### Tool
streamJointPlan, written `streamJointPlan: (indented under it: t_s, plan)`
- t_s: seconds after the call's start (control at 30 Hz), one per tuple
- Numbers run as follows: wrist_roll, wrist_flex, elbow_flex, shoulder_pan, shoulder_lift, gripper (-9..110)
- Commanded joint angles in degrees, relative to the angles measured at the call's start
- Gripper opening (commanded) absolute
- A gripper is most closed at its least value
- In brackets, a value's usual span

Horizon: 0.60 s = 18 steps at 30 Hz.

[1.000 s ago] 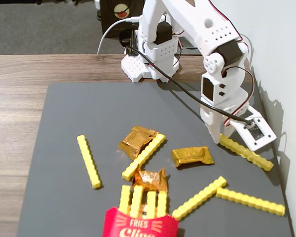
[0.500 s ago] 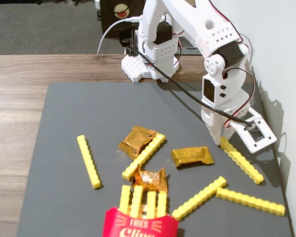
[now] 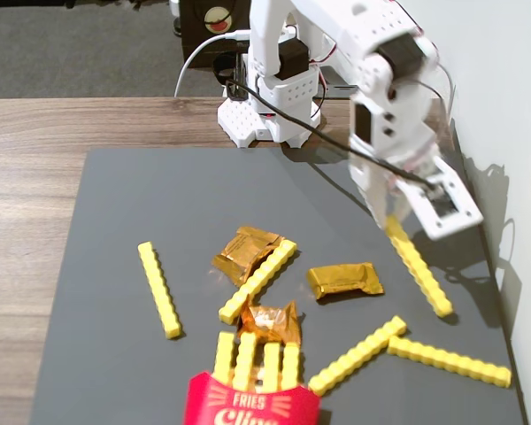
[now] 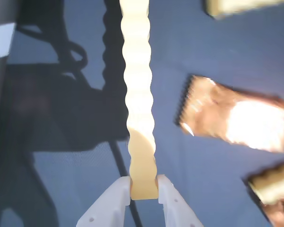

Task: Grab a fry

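Note:
My white gripper (image 3: pixel 396 220) is at the right side of the grey mat, shut on the upper end of a yellow studded fry (image 3: pixel 420 266). The fry slants down and to the right, and its far end is at or near the mat. In the wrist view the two white fingers (image 4: pixel 117 201) clamp the near end of the same fry (image 4: pixel 138 94), which runs straight away from the gripper (image 4: pixel 144 187). More fries lie on the mat: one on the left (image 3: pixel 159 289), one in the middle (image 3: pixel 258 280) and two at the lower right (image 3: pixel 357 354) (image 3: pixel 449 360).
The red FRIES carton (image 3: pixel 248 405) at the front edge holds several upright fries. Three gold foil wrappers (image 3: pixel 245 252) (image 3: pixel 345 279) (image 3: pixel 270 323) lie mid-mat; one also shows in the wrist view (image 4: pixel 236 120). The arm's base (image 3: pixel 265 115) is at the back, and a wall (image 3: pixel 513 133) is close on the right.

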Motion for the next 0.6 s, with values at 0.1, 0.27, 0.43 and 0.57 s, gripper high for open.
streamJointPlan:
  t_s: [0.1, 0.27, 0.43, 0.57]
  plan:
    - [0.18, 6.06, 1.41, 3.16, 12.57, 1]
    - [-0.09, 11.78, 1.67, 6.59, 20.83, 1]
    - [-1.67, 16.26, 1.85, 13.01, 27.95, 1]
    - [-3.52, 18.81, 1.85, 19.69, 31.82, 1]
